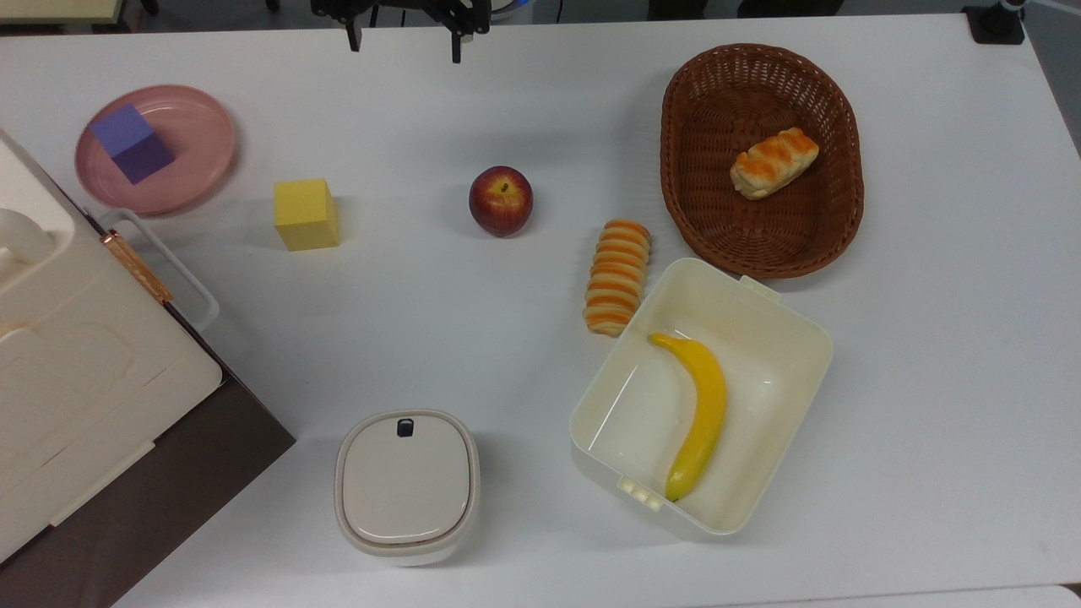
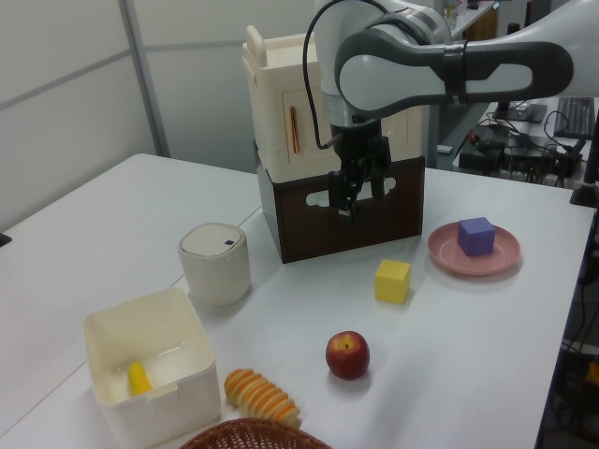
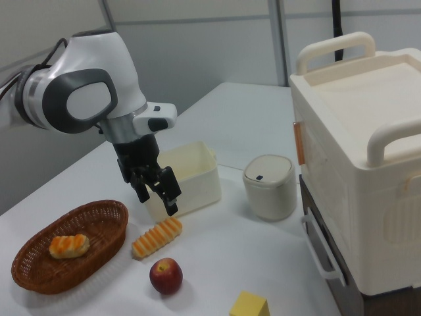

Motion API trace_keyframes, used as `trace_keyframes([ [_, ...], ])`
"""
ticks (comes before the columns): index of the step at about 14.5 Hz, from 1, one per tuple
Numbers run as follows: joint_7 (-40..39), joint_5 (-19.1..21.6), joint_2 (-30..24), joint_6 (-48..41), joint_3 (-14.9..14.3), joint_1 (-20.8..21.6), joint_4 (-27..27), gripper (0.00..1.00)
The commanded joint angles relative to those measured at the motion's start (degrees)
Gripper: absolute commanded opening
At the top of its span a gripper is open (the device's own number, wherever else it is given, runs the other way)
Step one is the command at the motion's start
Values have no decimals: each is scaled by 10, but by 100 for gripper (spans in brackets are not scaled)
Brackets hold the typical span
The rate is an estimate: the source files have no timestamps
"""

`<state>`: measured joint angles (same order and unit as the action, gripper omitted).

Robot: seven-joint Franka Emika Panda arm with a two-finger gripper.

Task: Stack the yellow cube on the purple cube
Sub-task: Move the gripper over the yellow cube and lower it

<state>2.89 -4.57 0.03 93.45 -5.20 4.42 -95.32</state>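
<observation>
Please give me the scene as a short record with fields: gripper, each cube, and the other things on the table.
gripper: open, raised above the table, holding nothing
yellow cube: on the white table, beside the pink plate
purple cube: on the pink plate
apple: on the table, mid-scene
banana: inside the open cream box
bread: one piece in the wicker basket, one on the table
stack status: not yet started

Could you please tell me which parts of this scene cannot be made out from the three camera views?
- The banana: in the left view the cream box's wall hides all but its tip.
- The yellow cube: the right view's bottom edge cuts it off.
- The basket: the left view's bottom edge leaves just its rim.
- The gripper: the top view's upper edge cuts off everything above the fingers.
</observation>
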Motion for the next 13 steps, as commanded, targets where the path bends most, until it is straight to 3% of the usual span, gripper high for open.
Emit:
trace_keyframes([
  [1, 6, 10, -7, -5, -13, 15, -7, 100],
  [6, -13, 5, -13, 27, -17, 1, -17, 100],
  [13, -166, 4, -16, 89, -17, -61, -93, 100],
])
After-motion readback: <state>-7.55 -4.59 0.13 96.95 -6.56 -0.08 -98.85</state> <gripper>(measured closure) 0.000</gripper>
